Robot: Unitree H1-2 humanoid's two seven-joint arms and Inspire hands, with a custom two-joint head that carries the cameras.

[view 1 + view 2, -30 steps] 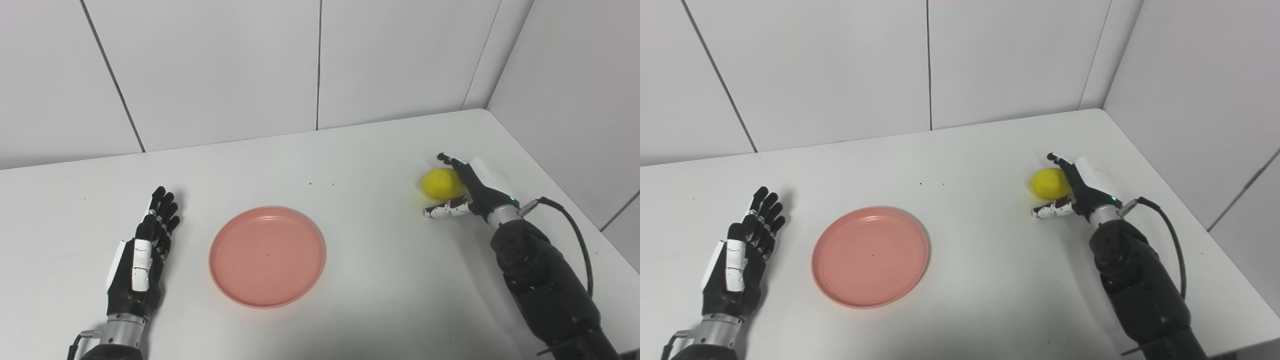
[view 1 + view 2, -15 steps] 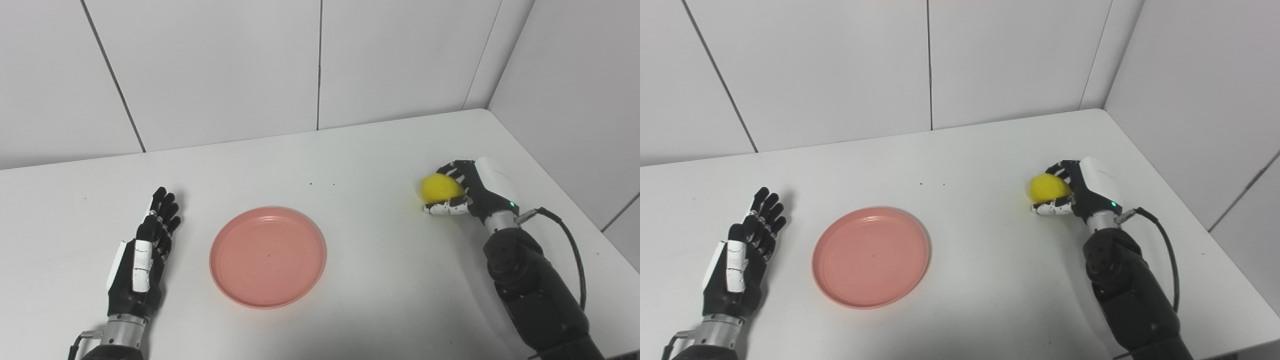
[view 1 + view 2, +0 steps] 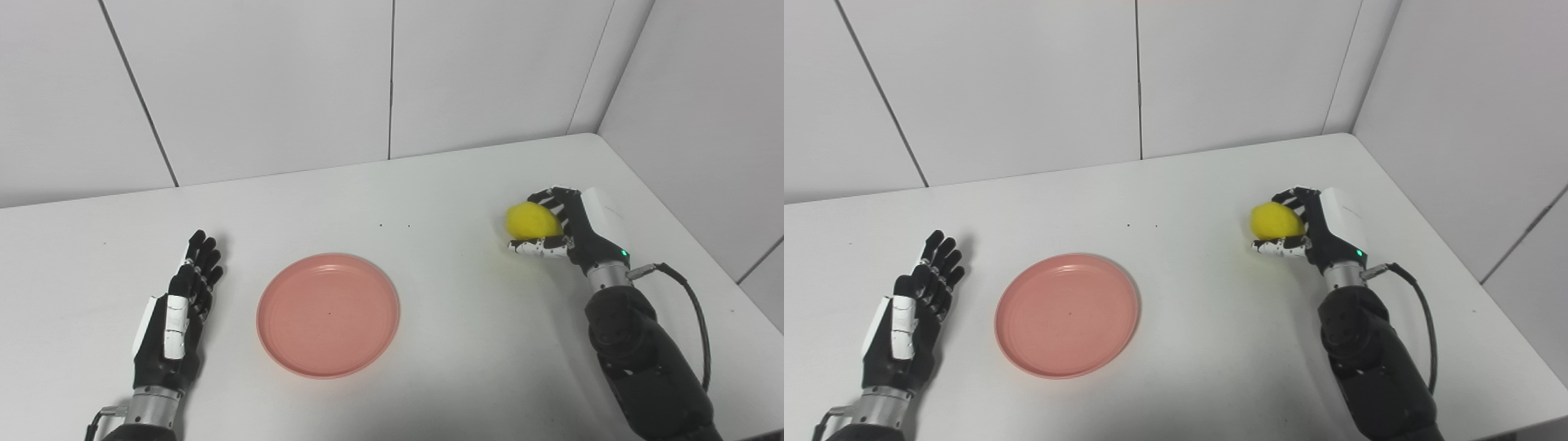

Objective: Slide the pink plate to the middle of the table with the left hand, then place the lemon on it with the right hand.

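Observation:
The pink plate [image 3: 327,313] lies flat on the white table [image 3: 429,184], a little left of its middle. My left hand [image 3: 177,312] stands open on its edge on the table just left of the plate, not touching it. My right hand [image 3: 572,229] is shut on the yellow lemon [image 3: 531,220] at the right side of the table, fingers round its far side and thumb along its near side, holding it slightly above the surface. The lemon also shows in the right eye view [image 3: 1276,221], well right of the plate [image 3: 1067,315].
White wall panels stand behind the table and along its right edge. A black cable [image 3: 689,294] loops from my right wrist near the table's right edge. A few small dark specks [image 3: 395,225] mark the table behind the plate.
My right hand has closed its fingers around the lemon and lifted it slightly up and to the left. The plate and my left hand have not moved.

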